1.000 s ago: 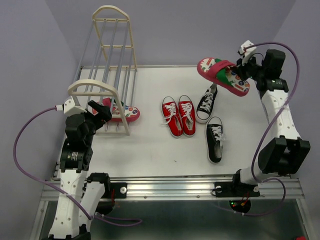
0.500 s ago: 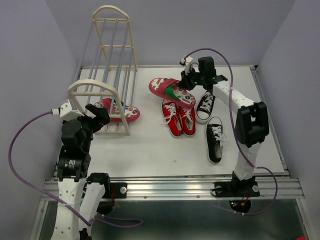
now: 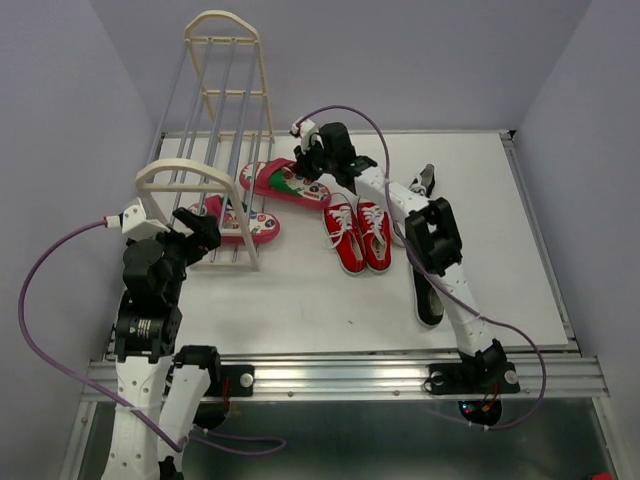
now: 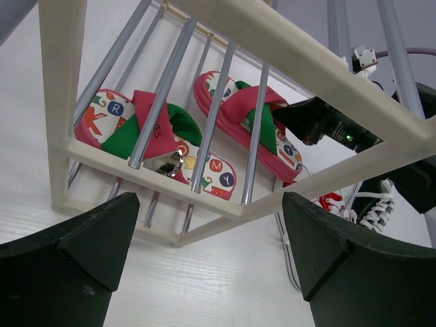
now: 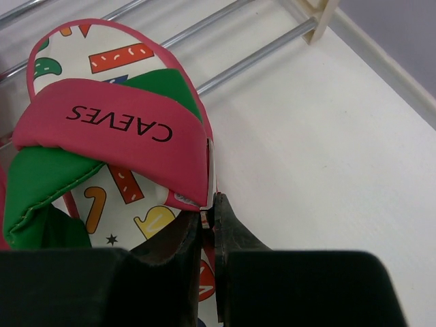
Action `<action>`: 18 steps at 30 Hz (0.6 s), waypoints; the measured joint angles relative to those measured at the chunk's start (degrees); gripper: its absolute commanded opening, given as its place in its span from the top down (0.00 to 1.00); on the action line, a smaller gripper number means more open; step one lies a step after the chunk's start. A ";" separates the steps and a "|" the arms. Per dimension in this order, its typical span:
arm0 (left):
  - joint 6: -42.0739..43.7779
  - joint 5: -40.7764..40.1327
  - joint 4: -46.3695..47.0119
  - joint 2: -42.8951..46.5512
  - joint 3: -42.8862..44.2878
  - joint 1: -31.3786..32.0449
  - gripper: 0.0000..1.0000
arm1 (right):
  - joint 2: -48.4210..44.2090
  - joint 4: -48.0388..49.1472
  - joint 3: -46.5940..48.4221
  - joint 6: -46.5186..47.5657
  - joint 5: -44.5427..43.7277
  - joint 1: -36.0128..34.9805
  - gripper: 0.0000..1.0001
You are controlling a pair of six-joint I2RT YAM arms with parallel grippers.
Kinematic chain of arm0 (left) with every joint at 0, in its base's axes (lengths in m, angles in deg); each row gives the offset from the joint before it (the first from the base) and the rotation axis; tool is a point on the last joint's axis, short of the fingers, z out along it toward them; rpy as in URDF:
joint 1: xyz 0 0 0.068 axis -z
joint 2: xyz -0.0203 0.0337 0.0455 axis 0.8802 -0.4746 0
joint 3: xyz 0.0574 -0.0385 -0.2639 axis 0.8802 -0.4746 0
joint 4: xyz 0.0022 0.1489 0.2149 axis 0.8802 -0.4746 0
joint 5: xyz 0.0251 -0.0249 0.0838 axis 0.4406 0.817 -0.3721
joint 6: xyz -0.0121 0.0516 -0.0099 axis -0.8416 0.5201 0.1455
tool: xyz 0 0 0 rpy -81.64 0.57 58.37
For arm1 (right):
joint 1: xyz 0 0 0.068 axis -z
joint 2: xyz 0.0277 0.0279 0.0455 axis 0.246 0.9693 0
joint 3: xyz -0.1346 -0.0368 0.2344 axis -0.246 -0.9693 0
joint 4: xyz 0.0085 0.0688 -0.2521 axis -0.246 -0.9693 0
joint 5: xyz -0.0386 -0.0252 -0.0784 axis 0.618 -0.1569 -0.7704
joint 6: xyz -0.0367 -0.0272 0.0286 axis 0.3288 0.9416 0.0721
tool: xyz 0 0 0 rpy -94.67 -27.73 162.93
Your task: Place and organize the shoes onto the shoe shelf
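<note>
the right claw [image 3: 308, 172] is pressed together on the rim of one flip-flop [image 3: 278, 183], its dark fingers [image 5: 235, 235] pinching the sole just beside the pink strap. that flip-flop lies flat with its toe towards 9 o'clock, over the low grey rails [image 5: 238, 65] at the 3 o'clock side of the shoe shelf [image 3: 225, 60]. i can't tell whether it rests on them.

at its 7 o'clock, the second flip-flop [image 3: 245, 222] lies at the foot of the shelf. the red sneakers [image 3: 358, 235] stand side by side on the table [image 3: 300, 300], just at 5 o'clock of the held one. a black sneaker [image 3: 428, 295] lies farther out at 4 o'clock, partly under the arm.

the left claw [image 3: 200, 228] is spread wide with nothing in it, beside the shelf's near end frame [image 4: 58, 102], facing both flip-flops through the rails.
</note>
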 measured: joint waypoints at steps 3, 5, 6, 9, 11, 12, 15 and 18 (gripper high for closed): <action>0.00 0.22 0.04 0.02 0.00 0.00 0.01 | 2.19 1.84 1.62 -1.73 -0.70 -0.63 0.99; 0.00 0.52 0.04 -0.02 -0.02 0.00 0.01 | 3.56 4.42 2.58 -2.91 -1.31 -1.14 0.99; 0.00 0.81 0.04 -0.04 -0.04 0.00 0.01 | 4.17 6.12 2.84 -3.54 -1.57 -1.40 0.99; 0.00 1.33 0.22 -0.22 -0.17 0.00 0.01 | 5.05 9.27 3.34 -5.22 -2.21 -2.21 0.99; 0.00 1.53 0.39 -0.46 -0.31 0.00 0.01 | 5.44 10.80 3.85 -6.36 -2.21 -2.69 0.99; 0.00 1.64 0.48 -0.70 -0.31 0.00 0.01 | 5.60 11.43 4.26 -6.78 -2.23 -3.04 0.98; 0.00 1.90 0.50 -1.38 -0.33 0.00 0.01 | 6.21 13.73 5.35 -7.19 -2.27 -3.85 0.96; 0.00 1.99 0.50 -1.86 -0.33 0.00 0.01 | 7.06 15.67 6.40 -6.64 -2.58 -4.96 0.94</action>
